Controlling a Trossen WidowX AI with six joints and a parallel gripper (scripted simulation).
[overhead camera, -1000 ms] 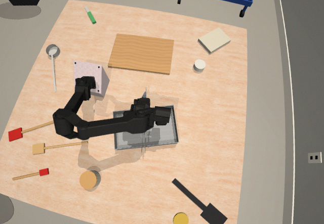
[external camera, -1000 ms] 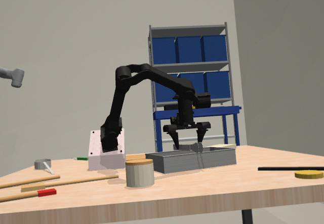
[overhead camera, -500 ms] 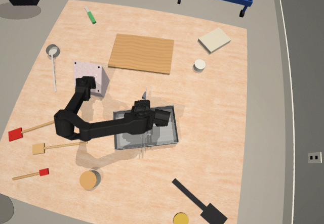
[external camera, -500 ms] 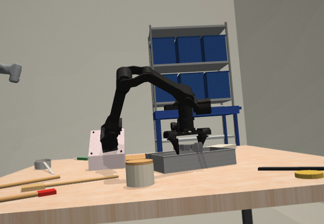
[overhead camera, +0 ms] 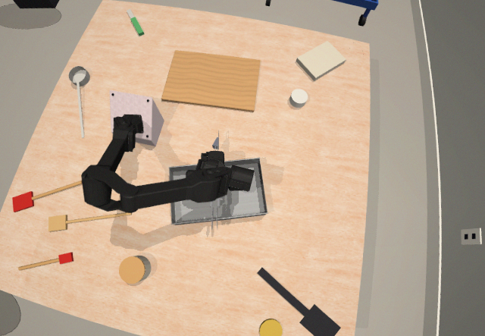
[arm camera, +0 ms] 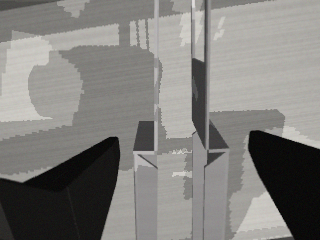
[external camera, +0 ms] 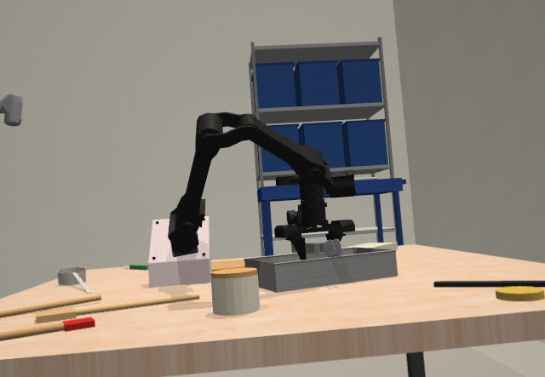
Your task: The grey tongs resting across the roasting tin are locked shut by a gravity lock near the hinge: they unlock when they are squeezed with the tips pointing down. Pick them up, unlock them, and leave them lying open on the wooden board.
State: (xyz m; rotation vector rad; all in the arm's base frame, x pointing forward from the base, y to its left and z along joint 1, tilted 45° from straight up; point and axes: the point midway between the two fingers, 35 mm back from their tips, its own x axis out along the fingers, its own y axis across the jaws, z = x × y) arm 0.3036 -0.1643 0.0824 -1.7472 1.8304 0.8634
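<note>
The grey tongs (overhead camera: 215,142) (external camera: 335,246) (arm camera: 216,195) rest across the roasting tin (overhead camera: 263,191) (external camera: 334,271). In the wrist view their two arms run side by side with a narrow gap. Most of their length is hidden under the arm in the top view. My gripper (external camera: 319,252) (arm camera: 183,142) points down over the tin, partly open. Its fingers stand on either side of the tongs, with a visible gap to each arm in the wrist view. The wooden board (overhead camera: 211,81) (external camera: 227,264) lies flat beyond the tin, with nothing on it.
A pink block (overhead camera: 131,107) (external camera: 179,237) stands by the arm's base. A lidded jar (overhead camera: 132,270) (external camera: 235,294) stands nearer the front. A white round piece (overhead camera: 298,97) and a cream block (overhead camera: 320,58) are right of the board. A black spatula (overhead camera: 283,291) lies at front right.
</note>
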